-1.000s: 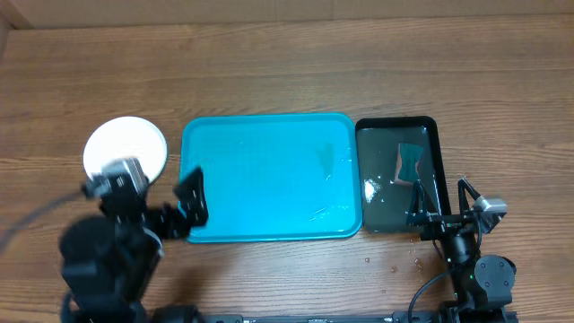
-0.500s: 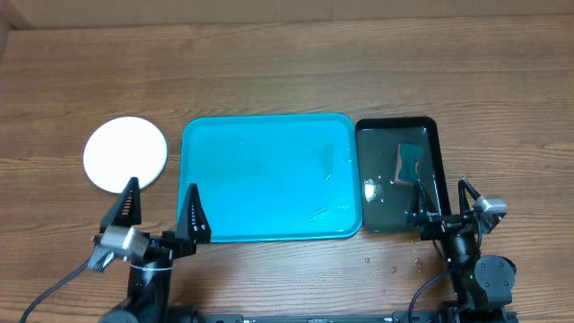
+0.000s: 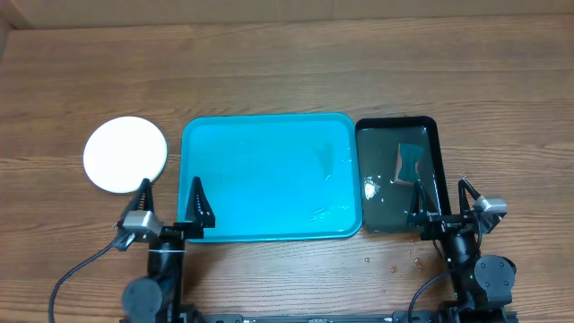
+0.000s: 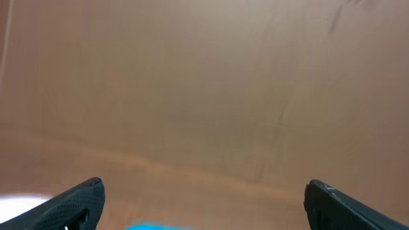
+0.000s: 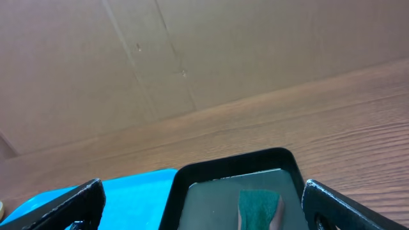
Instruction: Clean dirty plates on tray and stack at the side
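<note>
A white plate [image 3: 126, 154] lies on the wooden table, left of the turquoise tray [image 3: 260, 170]. No plate lies on the tray, only wet streaks near its right side. My left gripper [image 3: 170, 186] is open at the tray's front left corner, a little in front of the plate, with nothing between its fingers. In the left wrist view the left gripper [image 4: 203, 185] is wide open, with slivers of the plate [image 4: 19, 203] and the tray [image 4: 153, 226] at the bottom edge. My right gripper [image 3: 439, 188] [image 5: 203, 186] is open and empty over the front right of the black tray.
A glossy black tray [image 3: 430, 135] [image 5: 230, 167] holding water and a green sponge [image 3: 411, 163] [image 5: 259, 207] sits against the turquoise tray's [image 5: 128, 191] right side. Water drops [image 3: 395, 262] dot the table in front of it. A brown cardboard wall stands behind the table.
My left arm has come down a little and turned in front of the white plate, its gripper staying open. The right arm has not moved.
</note>
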Robot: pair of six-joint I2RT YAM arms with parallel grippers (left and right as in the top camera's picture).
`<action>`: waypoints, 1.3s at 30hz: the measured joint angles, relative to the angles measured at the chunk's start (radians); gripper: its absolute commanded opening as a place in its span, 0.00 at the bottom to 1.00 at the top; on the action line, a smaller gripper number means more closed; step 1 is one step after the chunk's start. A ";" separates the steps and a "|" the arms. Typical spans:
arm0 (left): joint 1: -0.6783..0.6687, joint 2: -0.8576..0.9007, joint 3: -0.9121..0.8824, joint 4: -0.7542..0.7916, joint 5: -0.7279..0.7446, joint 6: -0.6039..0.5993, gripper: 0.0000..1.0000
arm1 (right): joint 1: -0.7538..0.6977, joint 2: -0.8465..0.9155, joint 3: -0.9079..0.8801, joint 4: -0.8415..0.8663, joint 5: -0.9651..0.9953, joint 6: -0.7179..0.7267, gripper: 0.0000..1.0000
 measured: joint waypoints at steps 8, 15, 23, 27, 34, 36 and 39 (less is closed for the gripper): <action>0.000 0.000 -0.014 -0.257 -0.013 0.080 1.00 | 0.000 0.000 0.000 0.000 0.000 0.000 1.00; 0.000 0.000 -0.014 -0.272 -0.030 0.238 1.00 | 0.000 0.000 0.000 0.000 0.000 0.000 1.00; 0.000 0.000 -0.014 -0.272 -0.030 0.282 1.00 | 0.000 0.000 0.000 0.000 0.000 0.001 1.00; 0.000 0.000 -0.014 -0.272 -0.030 0.285 1.00 | 0.000 0.000 0.000 0.000 0.000 0.000 1.00; 0.000 0.000 -0.014 -0.272 -0.030 0.286 1.00 | 0.000 0.000 0.000 0.000 0.000 0.000 1.00; 0.000 0.000 -0.014 -0.272 -0.030 0.286 1.00 | 0.000 0.000 0.000 0.000 0.000 0.000 1.00; 0.000 0.000 -0.014 -0.272 -0.030 0.286 1.00 | 0.000 0.000 0.000 -0.001 0.000 0.000 1.00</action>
